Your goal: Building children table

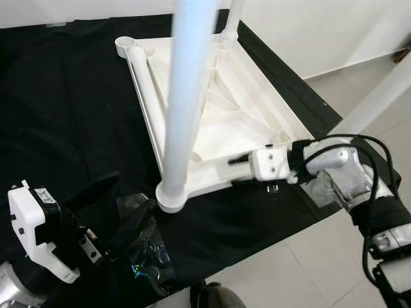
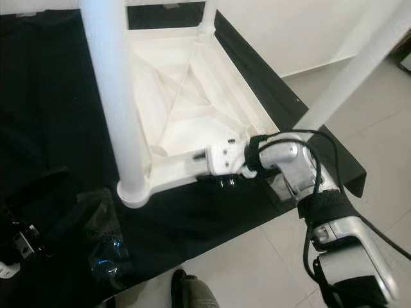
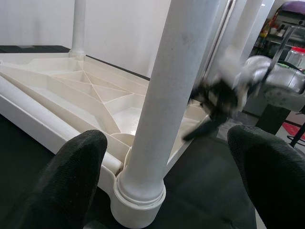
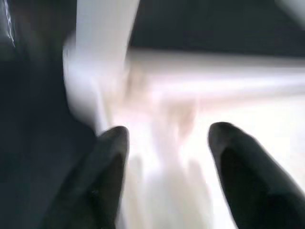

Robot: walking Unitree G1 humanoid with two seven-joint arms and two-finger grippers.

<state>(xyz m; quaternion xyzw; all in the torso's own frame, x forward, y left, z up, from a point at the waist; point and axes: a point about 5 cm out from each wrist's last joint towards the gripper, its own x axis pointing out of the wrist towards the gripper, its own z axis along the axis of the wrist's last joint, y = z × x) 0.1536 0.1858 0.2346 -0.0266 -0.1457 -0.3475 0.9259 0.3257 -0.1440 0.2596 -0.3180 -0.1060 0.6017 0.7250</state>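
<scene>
Black cloth [image 1: 58, 96] carries the upturned table [image 1: 237, 115], legs up; right gripper [image 1: 239, 168] spread-fingered at its near edge, left gripper [image 1: 122, 221] wide before the corner leg [image 1: 183, 102]

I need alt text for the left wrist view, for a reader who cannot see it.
A white table leg stands upright in a corner socket of the upside-down white tabletop, framed by the left hand's two open black fingers. Beyond it, the blurred right hand reaches toward the tabletop.
</scene>
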